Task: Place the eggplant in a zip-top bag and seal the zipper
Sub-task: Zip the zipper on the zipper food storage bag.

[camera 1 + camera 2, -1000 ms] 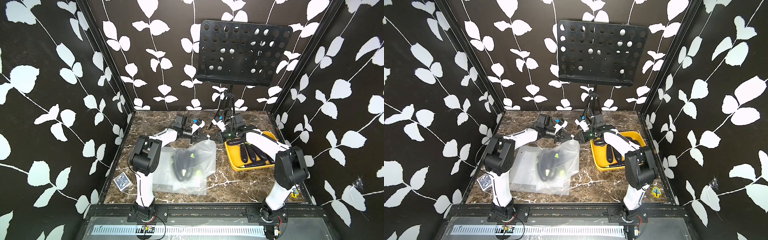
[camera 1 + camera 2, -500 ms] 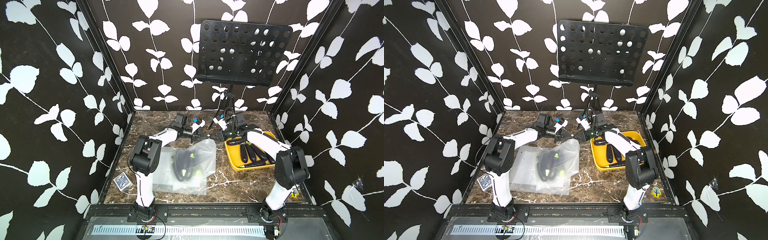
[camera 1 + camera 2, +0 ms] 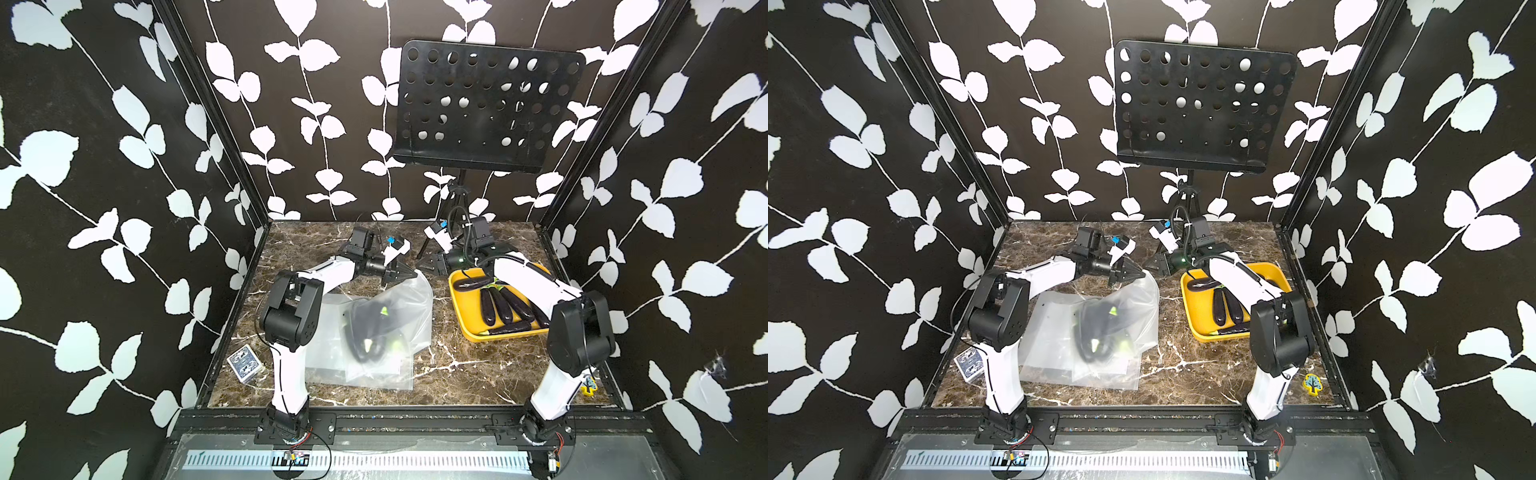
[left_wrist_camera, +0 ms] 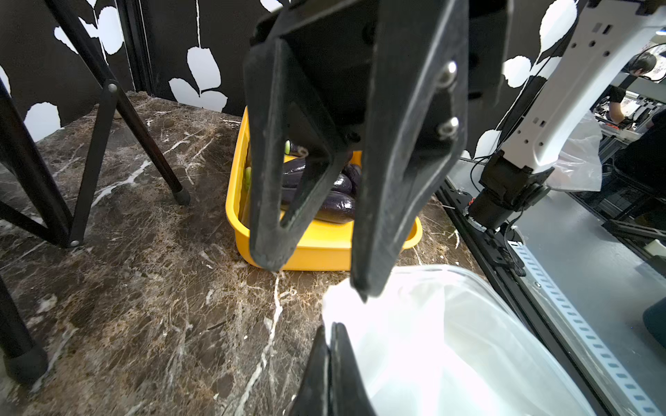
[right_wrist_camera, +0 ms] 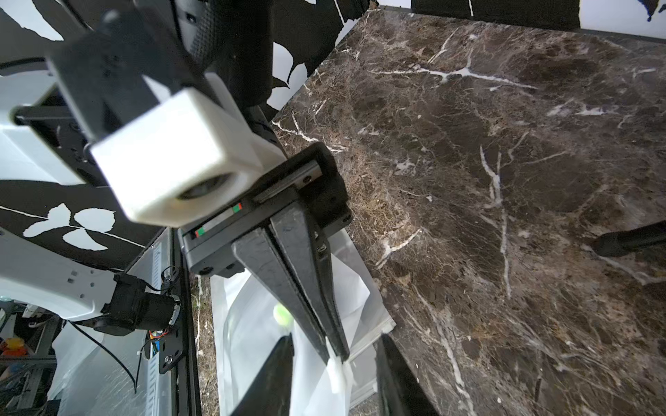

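Note:
A clear zip-top bag point(image 3: 386, 332) lies on the marble table, and a dark eggplant point(image 3: 365, 336) with a green stem shows through it. My left gripper point(image 3: 412, 274) is shut on the bag's far top edge and holds it lifted; the wrist views show this pinch on the bag point(image 4: 414, 342) by the left gripper point(image 4: 331, 326) point(image 5: 338, 354). My right gripper point(image 3: 419, 264) stands open just beyond it, its fingers point(image 5: 277, 374) either side of the pinched edge and touching nothing. In both top views the two grippers almost meet point(image 3: 1142, 274).
A yellow tray point(image 3: 469, 328) with several more eggplants point(image 3: 505, 305) sits at the right under my right arm. A black music stand point(image 3: 486, 108) rises at the back, and one of its tripod legs point(image 4: 144, 137) stands close to the grippers. A card deck point(image 3: 245, 363) lies at the front left.
My right gripper's jaws have opened and let go of the bag's edge. The left gripper has kept its pinch in the same place.

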Tool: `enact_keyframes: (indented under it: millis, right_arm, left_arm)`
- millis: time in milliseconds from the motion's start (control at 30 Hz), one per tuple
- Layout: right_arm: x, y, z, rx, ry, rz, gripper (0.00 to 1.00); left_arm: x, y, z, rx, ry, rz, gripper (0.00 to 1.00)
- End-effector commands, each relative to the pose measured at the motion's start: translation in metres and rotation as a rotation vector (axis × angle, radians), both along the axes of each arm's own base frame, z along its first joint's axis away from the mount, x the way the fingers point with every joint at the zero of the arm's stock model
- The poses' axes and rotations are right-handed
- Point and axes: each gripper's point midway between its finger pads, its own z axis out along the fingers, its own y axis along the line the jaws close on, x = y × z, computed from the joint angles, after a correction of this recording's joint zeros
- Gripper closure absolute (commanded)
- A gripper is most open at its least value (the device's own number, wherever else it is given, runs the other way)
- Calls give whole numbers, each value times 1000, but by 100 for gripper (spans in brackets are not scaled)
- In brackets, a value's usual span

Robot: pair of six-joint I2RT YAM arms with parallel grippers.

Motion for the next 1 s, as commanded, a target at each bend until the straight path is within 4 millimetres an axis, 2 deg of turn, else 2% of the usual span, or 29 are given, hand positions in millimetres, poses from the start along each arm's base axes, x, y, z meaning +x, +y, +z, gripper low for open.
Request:
enact_keyframes:
  millis: [0,233,333,600,800,833,967]
  right_arm:
    - [-7,4,-10,6,-3,53,64]
    - [-12,4,-20,4,16,66,73]
    - [-13,4,-20,11,17,69,81]
    - [-18,5,-17,33,20,81,92]
    - [-26,0,-21,17,27,84,95]
    - [-32,-2,-31,6,54,85,95]
    - [-37,-3,-31,10,62,92,95]
  left_arm:
    - [-1,0,22,-21,-31,-1,100]
    - [0,0,23,-25,-30,2,100]
    - [0,0,23,-23,-29,4,100]
    - [2,0,25,-28,-32,10,100]
    - [13,2,28,-64,-31,55,100]
    - [16,3,27,-64,-34,65,100]
    - [18,3,25,-55,-35,82,100]
